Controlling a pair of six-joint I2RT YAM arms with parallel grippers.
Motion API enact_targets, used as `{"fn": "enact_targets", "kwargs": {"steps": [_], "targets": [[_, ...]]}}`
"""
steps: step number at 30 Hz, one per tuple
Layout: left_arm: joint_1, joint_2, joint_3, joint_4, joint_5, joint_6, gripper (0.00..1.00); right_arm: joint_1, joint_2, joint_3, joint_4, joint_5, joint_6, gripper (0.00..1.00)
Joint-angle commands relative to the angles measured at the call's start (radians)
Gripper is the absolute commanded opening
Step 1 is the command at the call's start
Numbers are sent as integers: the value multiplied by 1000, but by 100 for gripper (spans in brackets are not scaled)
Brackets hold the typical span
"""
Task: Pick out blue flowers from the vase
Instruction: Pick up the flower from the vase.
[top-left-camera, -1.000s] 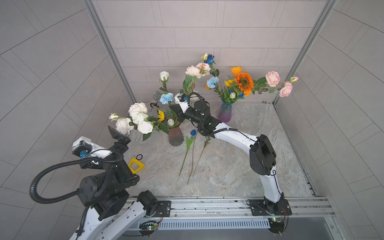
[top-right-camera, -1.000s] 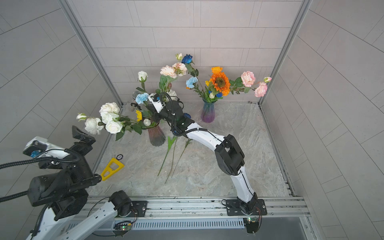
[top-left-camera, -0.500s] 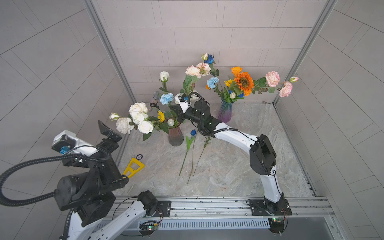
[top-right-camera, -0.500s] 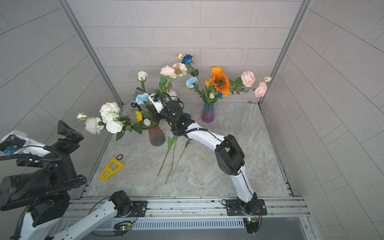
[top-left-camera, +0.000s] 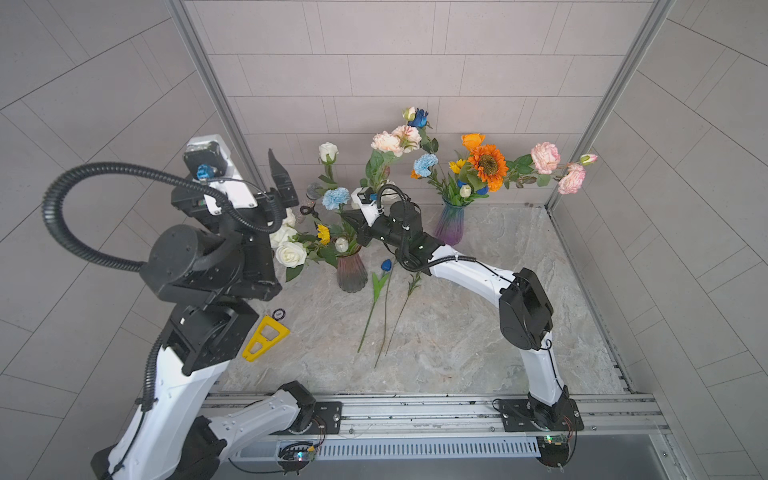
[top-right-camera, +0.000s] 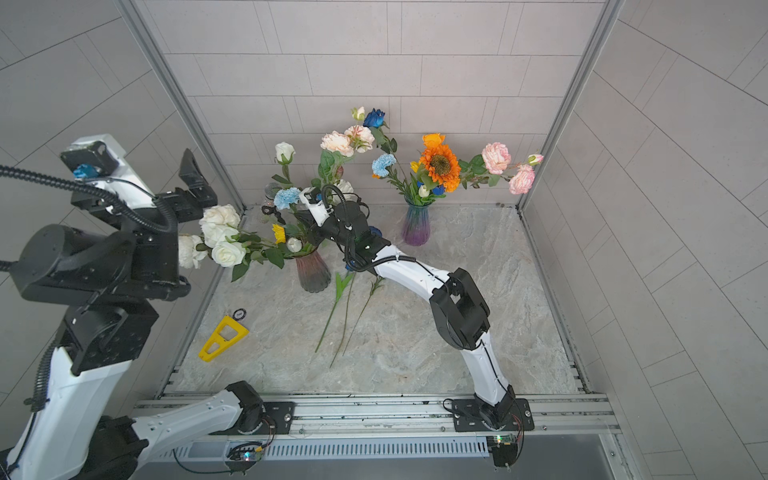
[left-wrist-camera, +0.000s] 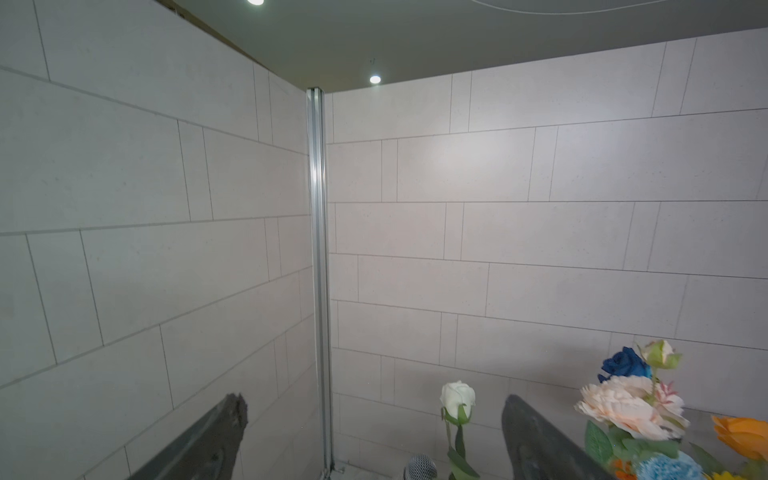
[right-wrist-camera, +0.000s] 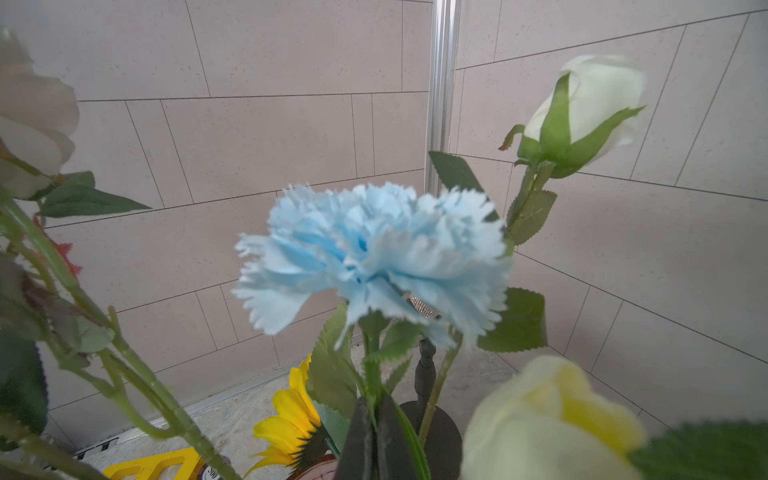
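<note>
Among white roses (right-wrist-camera: 590, 104), right jaws pinch the light blue carnation (right-wrist-camera: 370, 253) stem; left jaws gape empty.

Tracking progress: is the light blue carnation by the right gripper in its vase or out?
In, it seems: the carnation stands above the brown vase, stem heading down into the bunch, right gripper shut on it.

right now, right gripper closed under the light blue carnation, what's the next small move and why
Probably draw the right gripper upward: it looks shut on the stem of the light blue carnation, which seems not yet out of the brown vase.
</note>
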Motion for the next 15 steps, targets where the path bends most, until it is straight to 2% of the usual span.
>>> {"fn": "enact_targets", "kwargs": {"steps": [1, 5, 8, 11, 13, 15], "targets": [[177, 83, 163, -243, 248, -171, 100, -8, -18, -6, 24, -14, -3, 1], [461, 236, 323, -414, 541, -380, 100, -13, -20, -12, 25, -15, -6, 1], [720, 283, 300, -409, 720, -554, 100, -16, -25, -18, 24, -18, -4, 1], [959, 254, 151, -342, 853, -719, 100, -20, -28, -23, 25, -23, -2, 1], [1121, 219, -24, -271, 943, -859, 99, -22, -25, -17, 25, -27, 0, 1], [1263, 166, -262, -130, 1055, -997, 98, -25, -23, -10, 25, -35, 7, 1]]}}
